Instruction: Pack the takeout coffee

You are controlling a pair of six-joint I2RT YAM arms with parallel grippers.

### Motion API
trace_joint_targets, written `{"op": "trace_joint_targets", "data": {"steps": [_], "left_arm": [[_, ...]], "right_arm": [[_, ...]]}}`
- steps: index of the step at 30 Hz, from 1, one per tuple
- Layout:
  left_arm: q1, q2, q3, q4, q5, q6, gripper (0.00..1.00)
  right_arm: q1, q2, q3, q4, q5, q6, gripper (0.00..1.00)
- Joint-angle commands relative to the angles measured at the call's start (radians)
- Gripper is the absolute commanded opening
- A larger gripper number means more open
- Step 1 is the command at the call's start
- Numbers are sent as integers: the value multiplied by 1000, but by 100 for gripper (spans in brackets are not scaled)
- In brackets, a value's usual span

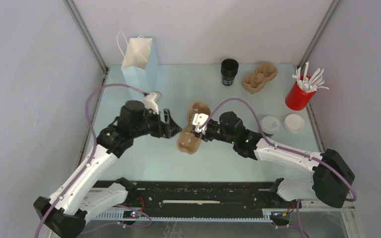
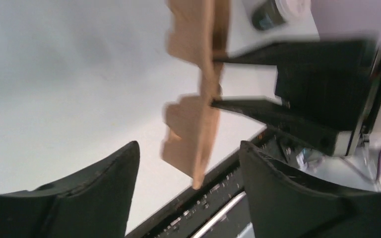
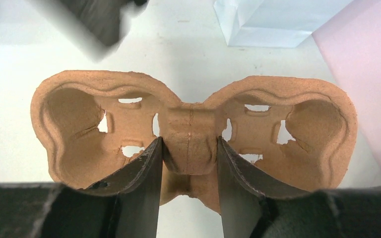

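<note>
The takeout coffee [image 1: 270, 125], a black cup under a pale lid, stands right of the middle; the left wrist view catches it [image 2: 267, 15] at the top edge. A brown pulp cup carrier [image 1: 188, 141] is held off the table at the centre. My right gripper [image 1: 197, 130] is shut on its middle ridge, both fingers pressing the ridge in the right wrist view [image 3: 189, 141]. The carrier [image 3: 79, 114] has two cup wells, both vacant. My left gripper [image 1: 177, 130] is open just left of the carrier [image 2: 193, 134], its fingers [image 2: 104, 183] apart and touching nothing.
A pale blue paper bag [image 1: 139, 62] stands at the back left. At the back are a lidless black cup [image 1: 229, 71] and a second pulp carrier [image 1: 259, 78]. A red cup of white sticks [image 1: 300, 91] and a loose white lid [image 1: 293, 121] sit at the right.
</note>
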Motion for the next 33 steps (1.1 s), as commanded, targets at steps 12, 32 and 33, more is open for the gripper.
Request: {"op": "trace_joint_targets", "data": {"steps": [12,32,33], "left_arm": [[520,313,588,168,-222,78,93],[518,995,1232,74,-259,161,42],[519,1000,1237,68,-246,160,41]], "right_arm": [[49,-383,-212,-141,68,246,43],[40,-646,-243,-273,120,267,42],[42,-656,-243,-272,117,274,41]]}}
